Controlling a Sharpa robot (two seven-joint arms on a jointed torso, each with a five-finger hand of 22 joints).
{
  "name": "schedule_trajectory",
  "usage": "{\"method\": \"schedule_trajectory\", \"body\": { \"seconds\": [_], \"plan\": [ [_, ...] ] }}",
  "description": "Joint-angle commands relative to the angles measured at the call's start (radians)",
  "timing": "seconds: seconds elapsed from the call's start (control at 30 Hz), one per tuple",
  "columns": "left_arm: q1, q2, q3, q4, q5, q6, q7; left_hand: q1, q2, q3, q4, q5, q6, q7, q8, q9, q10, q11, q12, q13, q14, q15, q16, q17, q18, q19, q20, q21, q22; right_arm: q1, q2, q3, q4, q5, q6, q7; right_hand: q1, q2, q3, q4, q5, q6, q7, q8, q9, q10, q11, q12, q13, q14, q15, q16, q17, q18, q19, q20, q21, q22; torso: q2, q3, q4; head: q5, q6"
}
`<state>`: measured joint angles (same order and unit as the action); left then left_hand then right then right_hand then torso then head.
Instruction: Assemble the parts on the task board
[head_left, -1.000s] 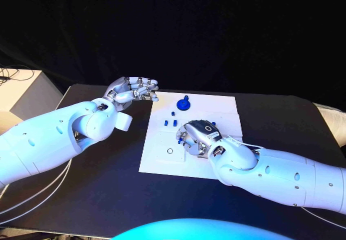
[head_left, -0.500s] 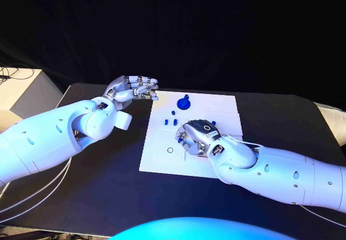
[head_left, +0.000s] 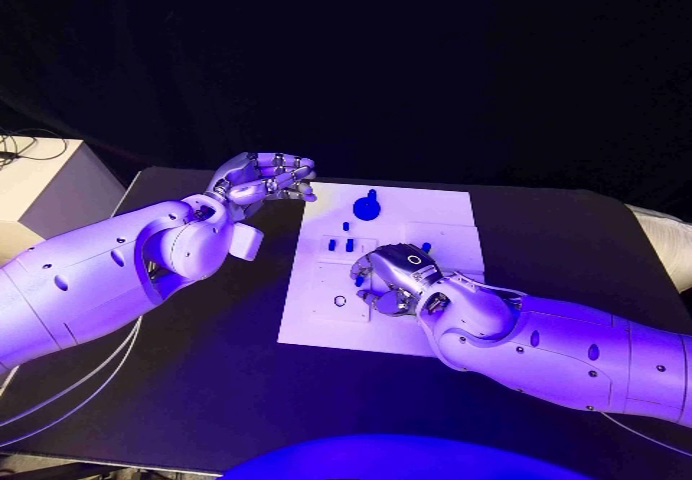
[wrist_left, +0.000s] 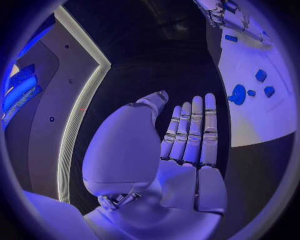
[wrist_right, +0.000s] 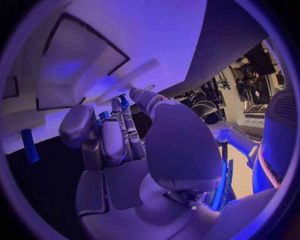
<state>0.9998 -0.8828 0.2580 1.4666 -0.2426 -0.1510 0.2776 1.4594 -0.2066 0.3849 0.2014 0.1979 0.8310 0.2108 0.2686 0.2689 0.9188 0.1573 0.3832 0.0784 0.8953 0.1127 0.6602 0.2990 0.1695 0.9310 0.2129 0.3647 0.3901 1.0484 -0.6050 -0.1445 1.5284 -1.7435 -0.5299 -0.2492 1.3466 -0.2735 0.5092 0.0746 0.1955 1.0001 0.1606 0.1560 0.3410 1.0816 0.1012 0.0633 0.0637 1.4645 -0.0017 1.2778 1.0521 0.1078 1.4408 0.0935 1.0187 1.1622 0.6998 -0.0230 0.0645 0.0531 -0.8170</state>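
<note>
Several blue parts (head_left: 342, 243) loose on the task board (head_left: 440, 218); right robot hand (head_left: 392, 280) opening around a small blue peg (wrist_right: 124, 101); left robot hand (head_left: 264, 180) idle, curled, empty.

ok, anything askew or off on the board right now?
Nothing stands out. The task board lies flat on the table, blue parts in place on it. The right robot hand is over its middle; the left robot hand is beside its corner, holding nothing.
</note>
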Motion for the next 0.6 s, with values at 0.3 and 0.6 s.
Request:
{"method": "schedule_trajectory", "body": {
  "seconds": [0.3, 0.6],
  "plan": [
    [0.0, 0.002, 0.001, 0.001, 0.006, 0.009, 0.001, 0.006, 0.003, -0.006, 0.002, 0.004, -0.006, 0.014, -0.002, -0.001, 0.001, 0.009, -0.004, -0.001, 0.006, -0.001, -0.005, 0.002, 0.01, 0.008, -0.003, -0.005, -0.002, -0.001, -0.004, -0.001, 0.0, -0.002, -0.011, -0.012, 0.058, 0.022, -0.102, 0.023, 0.003, -0.021, -0.002, -0.036, -0.023, -0.048, 0.003, -0.001, 0.001, 0.007, 0.012, 0.0, -0.02, 0.006, -0.009, 0.009, -0.042, -0.027, 0.001, 0.0013, 0.0003, -0.003, 0.005],
    [0.0, 0.003, 0.001, -0.001, 0.006, 0.011, -0.002, 0.007, 0.003, -0.006, 0.001, 0.004, -0.007, 0.014, -0.002, -0.001, 0.0, 0.009, -0.004, -0.002, 0.006, -0.001, -0.006, 0.003, 0.01, 0.008, -0.003, -0.006, -0.003, -0.001, -0.01, -0.001, 0.007, -0.006, -0.043, -0.031, 0.151, 0.05, -0.241, 0.089, 0.015, -0.044, -0.006, -0.076, -0.058, -0.116, 0.012, 0.0, -0.001, 0.002, 0.019, 0.006, -0.044, 0.008, -0.008, 0.015, -0.067, -0.041, 0.001, 0.001, 0.0006, -0.006, 0.009]
  ]
}}
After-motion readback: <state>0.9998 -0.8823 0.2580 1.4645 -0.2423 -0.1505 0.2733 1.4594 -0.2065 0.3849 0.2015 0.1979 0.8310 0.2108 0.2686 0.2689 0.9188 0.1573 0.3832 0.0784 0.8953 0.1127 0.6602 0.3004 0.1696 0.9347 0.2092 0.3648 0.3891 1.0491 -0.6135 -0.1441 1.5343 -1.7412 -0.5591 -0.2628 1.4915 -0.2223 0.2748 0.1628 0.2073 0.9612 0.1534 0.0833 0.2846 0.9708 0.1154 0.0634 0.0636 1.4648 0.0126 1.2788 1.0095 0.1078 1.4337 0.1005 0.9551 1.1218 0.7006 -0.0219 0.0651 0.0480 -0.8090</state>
